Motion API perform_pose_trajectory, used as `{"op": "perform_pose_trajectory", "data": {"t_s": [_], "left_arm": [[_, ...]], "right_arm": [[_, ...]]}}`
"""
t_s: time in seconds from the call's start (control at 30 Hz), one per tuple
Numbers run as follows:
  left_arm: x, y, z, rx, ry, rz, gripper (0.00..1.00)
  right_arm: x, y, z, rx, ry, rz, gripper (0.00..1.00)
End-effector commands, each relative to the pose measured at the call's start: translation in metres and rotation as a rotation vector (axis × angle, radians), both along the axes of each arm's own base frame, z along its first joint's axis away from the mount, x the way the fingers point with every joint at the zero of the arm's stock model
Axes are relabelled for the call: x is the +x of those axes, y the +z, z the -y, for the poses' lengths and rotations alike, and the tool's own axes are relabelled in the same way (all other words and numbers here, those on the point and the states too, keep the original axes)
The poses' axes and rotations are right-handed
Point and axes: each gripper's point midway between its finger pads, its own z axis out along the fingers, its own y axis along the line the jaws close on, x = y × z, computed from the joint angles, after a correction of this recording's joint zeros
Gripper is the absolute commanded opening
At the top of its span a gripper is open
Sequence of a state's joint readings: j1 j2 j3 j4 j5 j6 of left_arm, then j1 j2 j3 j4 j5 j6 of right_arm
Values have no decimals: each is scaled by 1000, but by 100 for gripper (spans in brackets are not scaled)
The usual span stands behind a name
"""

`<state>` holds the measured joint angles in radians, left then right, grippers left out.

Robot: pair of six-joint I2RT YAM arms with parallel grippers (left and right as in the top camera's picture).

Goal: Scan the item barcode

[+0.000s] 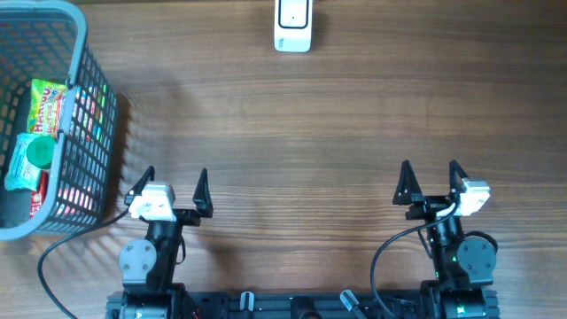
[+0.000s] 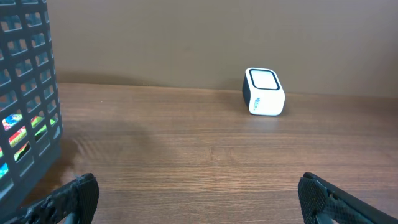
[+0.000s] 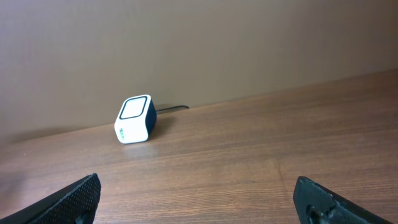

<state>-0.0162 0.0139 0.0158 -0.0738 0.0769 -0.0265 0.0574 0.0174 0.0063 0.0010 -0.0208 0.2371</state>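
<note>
Wooden worktop (image 1: 292, 133): left hand (image 1: 175, 174) and right hand (image 1: 430, 166) both gape empty, so the left should lift what seems a packet (image 1: 49, 108) from the basket (image 1: 85, 53), barcode facing the far scanner (image 1: 292, 27).

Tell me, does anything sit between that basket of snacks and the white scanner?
Nothing visible lies on the table between scanner and basket. The only barrier is the basket's mesh wall: the snack packets lie inside, so the open left gripper would probably lift one over the rim.
</note>
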Motion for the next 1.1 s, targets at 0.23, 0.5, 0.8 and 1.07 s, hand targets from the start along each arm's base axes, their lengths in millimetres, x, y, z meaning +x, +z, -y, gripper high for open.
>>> {"op": "perform_pose_trajectory", "data": {"t_s": [0.23, 0.5, 0.8, 1.07], "left_arm": [[1, -4, -1, 19, -2, -5, 100], [2, 5, -8, 95, 36, 37, 100], [1, 5, 1, 92, -14, 38, 100], [-14, 46, 34, -80, -200, 55, 100]], "right_arm": [[0, 1, 1, 2, -9, 7, 100], [0, 1, 1, 2, -9, 7, 100], [0, 1, 1, 2, -9, 7, 100], [0, 1, 1, 2, -9, 7, 100]]}}
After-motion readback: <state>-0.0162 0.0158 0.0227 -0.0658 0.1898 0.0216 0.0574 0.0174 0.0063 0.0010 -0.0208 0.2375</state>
